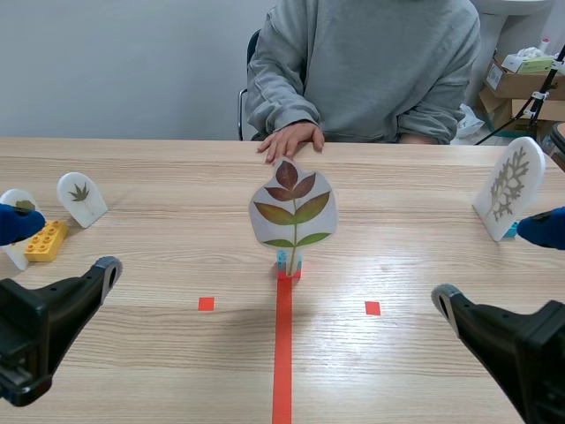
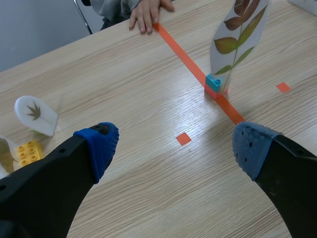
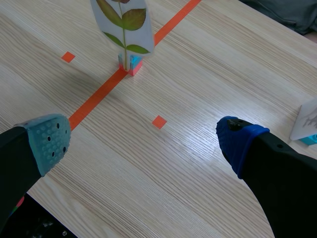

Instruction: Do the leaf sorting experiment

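Leaf card (image 1: 292, 210) standing upright on block (image 1: 288, 265), long axis vertical, facing robot; left gripper (image 2: 176, 148) and right gripper (image 3: 143, 144) hanging spread either side of it.

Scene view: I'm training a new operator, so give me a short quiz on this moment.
1. True or false: the left pincer and right pincer are both shut.
2. The multicoloured leaf card stands: A on the tape line; B on a plate; C in a pincer.
3. Fill in: beyond that card a person's ___ rests on the table.
Key: 1 false; 2 A; 3 hand.
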`<act>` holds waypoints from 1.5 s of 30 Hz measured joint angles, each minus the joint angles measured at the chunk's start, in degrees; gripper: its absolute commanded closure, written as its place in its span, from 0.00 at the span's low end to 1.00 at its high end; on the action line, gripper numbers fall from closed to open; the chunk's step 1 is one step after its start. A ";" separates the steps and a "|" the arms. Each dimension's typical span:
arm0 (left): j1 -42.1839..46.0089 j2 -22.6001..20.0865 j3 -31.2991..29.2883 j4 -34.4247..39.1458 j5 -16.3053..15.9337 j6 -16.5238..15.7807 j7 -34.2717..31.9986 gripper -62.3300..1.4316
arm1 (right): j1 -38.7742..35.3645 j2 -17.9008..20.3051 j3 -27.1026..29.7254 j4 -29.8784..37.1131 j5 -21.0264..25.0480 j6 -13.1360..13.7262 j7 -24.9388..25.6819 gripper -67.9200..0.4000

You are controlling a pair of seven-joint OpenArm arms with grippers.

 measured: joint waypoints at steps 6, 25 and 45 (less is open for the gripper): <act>0.00 0.00 0.00 0.00 0.00 0.00 0.00 0.20 | 0.00 0.00 0.00 0.00 0.00 0.00 0.00 0.11; 0.00 0.00 0.00 0.00 0.00 0.00 0.90 0.20 | 0.00 0.00 0.00 0.00 0.20 0.00 0.79 0.11; 0.00 0.00 0.00 0.00 0.00 0.00 0.90 0.20 | 0.00 0.00 0.00 0.00 0.20 0.00 0.79 0.11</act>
